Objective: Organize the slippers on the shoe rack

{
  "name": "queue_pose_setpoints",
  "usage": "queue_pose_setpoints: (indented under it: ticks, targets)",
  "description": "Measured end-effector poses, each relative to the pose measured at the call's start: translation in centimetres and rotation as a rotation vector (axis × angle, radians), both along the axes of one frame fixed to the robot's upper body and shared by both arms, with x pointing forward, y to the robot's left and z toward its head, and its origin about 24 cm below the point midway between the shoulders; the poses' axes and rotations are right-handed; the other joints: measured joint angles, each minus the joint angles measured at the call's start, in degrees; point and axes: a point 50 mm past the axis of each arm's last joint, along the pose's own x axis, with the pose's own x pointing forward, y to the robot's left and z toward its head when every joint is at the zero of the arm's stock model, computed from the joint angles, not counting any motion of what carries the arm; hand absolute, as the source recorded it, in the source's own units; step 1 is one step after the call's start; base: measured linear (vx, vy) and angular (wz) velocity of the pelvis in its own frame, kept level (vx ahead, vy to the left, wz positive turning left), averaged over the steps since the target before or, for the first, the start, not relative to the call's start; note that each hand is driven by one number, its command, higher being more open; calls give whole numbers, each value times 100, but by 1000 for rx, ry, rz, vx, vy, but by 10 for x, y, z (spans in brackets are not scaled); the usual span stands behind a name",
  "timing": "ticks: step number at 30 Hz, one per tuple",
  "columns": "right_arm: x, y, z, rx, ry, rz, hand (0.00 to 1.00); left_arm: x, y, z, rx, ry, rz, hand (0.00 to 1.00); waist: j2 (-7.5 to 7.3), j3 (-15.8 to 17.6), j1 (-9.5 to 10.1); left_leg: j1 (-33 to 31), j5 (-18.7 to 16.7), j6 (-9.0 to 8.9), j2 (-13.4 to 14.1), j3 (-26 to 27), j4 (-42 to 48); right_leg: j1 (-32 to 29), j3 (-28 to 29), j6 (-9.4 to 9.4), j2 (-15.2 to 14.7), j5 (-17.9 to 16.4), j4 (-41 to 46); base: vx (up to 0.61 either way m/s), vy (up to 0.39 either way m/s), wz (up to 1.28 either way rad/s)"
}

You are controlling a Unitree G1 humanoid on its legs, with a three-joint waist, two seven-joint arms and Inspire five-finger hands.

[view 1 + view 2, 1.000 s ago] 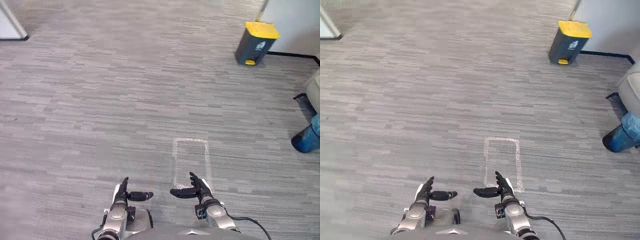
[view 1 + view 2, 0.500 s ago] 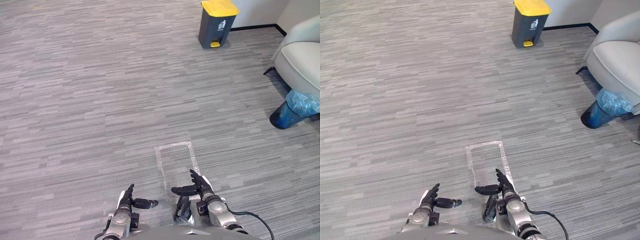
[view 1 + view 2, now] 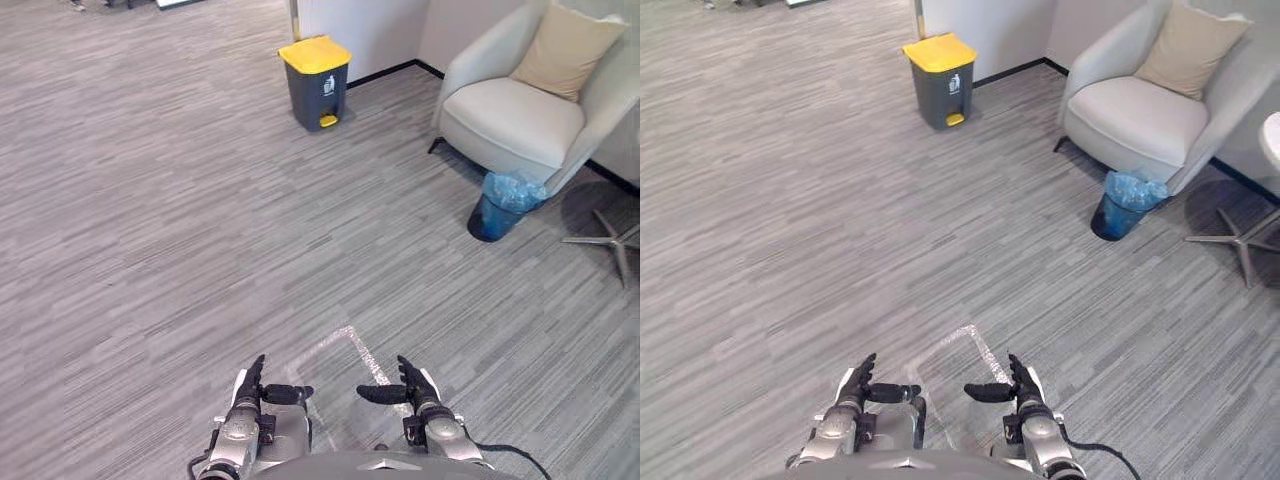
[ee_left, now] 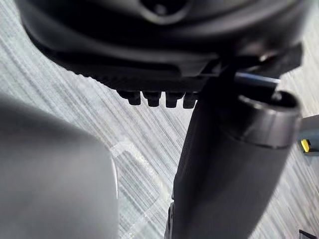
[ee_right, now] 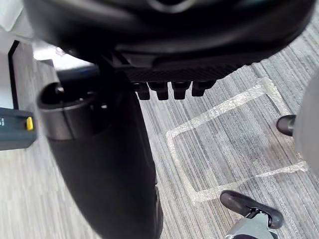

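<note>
- Neither slippers nor a shoe rack can be seen from the head or the wrists, so I cannot tell where they are; what the robot faces is grey carpet floor (image 3: 150,200).
- The left hand (image 3: 247,388) and the right hand (image 3: 412,388) are held low and close to the body, thumbs turned toward each other, fingers straight and relaxed, with nothing in them. My judgement: this is a carrying-free, ready posture, suited to walking or looking around and not to grasping.
- On the floor just ahead of the hands lies a rectangle of pale tape (image 3: 970,340); it probably marks a standing place.
- Farther away, a dark pedal bin with a yellow lid (image 3: 313,80) stands beside the wall, and a light armchair (image 3: 520,110) with a beige cushion (image 3: 570,45) is in the corner.
- A small bin with a blue bag (image 3: 503,203) stands just beside the armchair's front.
- A metal table base (image 3: 610,245) shows at the edge.
- Writing: the yellow-lidded bin has a small white pictogram on its front; no words can be read anywhere.
</note>
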Motion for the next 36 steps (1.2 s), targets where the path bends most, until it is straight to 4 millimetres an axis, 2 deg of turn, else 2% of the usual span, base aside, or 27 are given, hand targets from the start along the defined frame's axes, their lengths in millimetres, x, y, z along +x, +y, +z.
queue_pose_setpoints:
  ticks: [2,3,5,6,7,10,11,12,13,14,16,17,18,19,20,21,22,23,24,26,27,28,29,31,33,36]
  targets:
    - [0,0,0,1,0,2,100,-2,-1,-1,-2,10,1,100,16,6,20,249,-81,73,-38,282,-171,-133,96,25,-122,-14,340,182,206,-81]
    - [0,3,0,8,1,8,100,-4,-1,-2,-3,17,5,100,54,14,63,607,-44,171,-18,637,-473,-350,-49,72,-233,13,865,212,219,-130]
    - [2,8,1,16,-4,19,100,-7,-1,-3,-1,24,5,100,68,12,51,1029,-14,221,55,1092,-833,-601,-816,172,-481,75,1426,121,108,-122]
    - [4,11,1,21,-4,29,100,-8,-1,-3,1,28,2,100,93,3,43,1152,2,246,96,1250,-968,-714,-1427,143,-619,32,1604,128,69,-107]
    - [6,15,1,22,-6,50,100,-9,-1,-4,4,35,-12,100,116,15,7,1277,3,246,213,1477,-1112,-878,-2233,-16,-686,-90,1703,152,56,-85]
    - [11,16,3,21,-20,59,100,-7,-4,-5,4,45,-31,100,171,64,-46,1324,2,240,452,1647,-1171,-1183,-2972,-142,-594,-132,1567,124,-79,-61]
    - [10,17,3,22,-18,57,100,-7,-3,-5,1,50,-34,100,73,42,-36,1382,2,161,449,1766,-1171,-1309,-3208,-314,-530,328,794,140,-123,-50]
    - [9,17,2,24,-16,56,100,-7,1,-5,9,47,-36,100,-62,31,-33,1458,-36,72,345,1762,-1176,-1322,-3141,-568,-549,801,517,201,-140,-57]
    - [13,13,3,12,-21,57,100,-7,-2,-5,2,52,-33,100,93,89,-49,1579,-109,-40,490,1727,-1217,-1219,-3069,-595,-397,771,539,160,-123,-45]
    - [15,7,4,-1,-28,48,100,-8,-7,-6,-12,54,-33,100,176,54,-49,1569,-111,-43,557,1702,-1232,-1218,-3014,-604,-277,764,432,155,-127,-44]
    - [14,-1,4,-20,-27,30,100,-8,-12,-7,-24,54,-42,100,267,18,-75,1578,-150,-107,653,1681,-1210,-1198,-3006,-635,-144,736,319,135,-128,-15]
    - [10,-7,3,-27,-18,7,100,-6,-14,-6,-27,52,-58,100,321,29,-89,1557,-242,-250,783,1650,-1017,-1089,-3029,-646,-17,683,208,127,-121,0]
    - [10,-9,3,-26,-16,-5,100,-6,-15,-6,-31,52,-66,100,317,33,-94,1448,-355,-374,922,1575,-588,-943,-3029,-633,110,655,57,88,-111,0]
    - [9,-9,2,-25,-14,-8,100,-6,-15,-6,-35,51,-67,100,305,42,-92,1358,-422,-394,1003,1542,-250,-838,-3019,-635,175,662,-39,92,-124,-13]
    - [5,-9,1,-25,-3,-11,100,-6,-13,-6,-35,51,-65,100,299,47,-59,1138,-496,-478,1185,1533,535,-652,-2927,-645,307,665,-181,137,-129,-39]
    - [4,-9,1,-24,-5,-6,100,-4,-13,-5,-36,39,-54,100,302,45,19,799,-537,-446,1371,1485,1455,-526,-2726,-720,438,640,-277,114,-96,-70]
    - [3,-10,0,-31,-3,0,100,-3,-13,-3,-37,28,-49,100,326,51,98,638,-685,-454,1375,1304,1853,-484,-2542,-741,517,637,-310,116,-1,-104]
    - [3,-12,0,-34,-3,1,100,-2,-15,-2,-43,17,-49,100,391,45,125,514,-850,-430,1296,1114,1950,-465,-2305,-749,579,636,-318,107,72,-128]
    - [2,-12,0,-34,-1,-2,100,-3,-16,-3,-47,19,-50,100,408,47,100,361,-1012,-389,1044,851,1695,-456,-2021,-755,595,637,-316,158,120,-128]
    - [2,-12,0,-37,2,-4,100,-2,-15,-2,-43,12,-46,100,392,57,116,198,-1027,-364,653,241,1021,-452,-1609,-771,582,663,-303,137,143,-116]
    - [2,-12,0,-40,1,-6,100,-2,-15,-2,-41,10,-45,100,390,58,120,155,-995,-346,543,-17,740,-451,-1469,-743,581,658,-288,116,165,-113]
    - [2,-13,0,-44,1,-10,100,-1,-15,-1,-40,9,-44,100,439,36,124,170,-612,-329,416,-409,280,-450,-1232,-619,589,648,-222,136,180,-101]
    - [2,-15,0,-51,3,-13,100,-3,-16,-2,-40,13,-40,100,428,19,128,314,-301,-214,370,-392,145,-428,-1051,-518,614,640,-207,159,180,-82]
    - [1,-11,-1,-44,3,-16,100,2,-14,0,-25,1,-54,100,245,-34,99,376,-303,-195,235,-270,142,-349,-900,-368,486,701,-408,247,202,-41]
    - [-4,-10,-3,-39,19,-20,100,1,-13,-1,-20,9,-58,100,198,-37,100,538,-310,-183,141,-252,55,-184,-858,-322,410,727,-570,188,160,-17]
    - [-7,-10,-4,-29,27,-46,100,-5,-11,-4,-15,38,-61,100,214,-47,87,938,-304,-142,77,-170,-250,110,-780,-267,338,726,-723,109,73,-12]
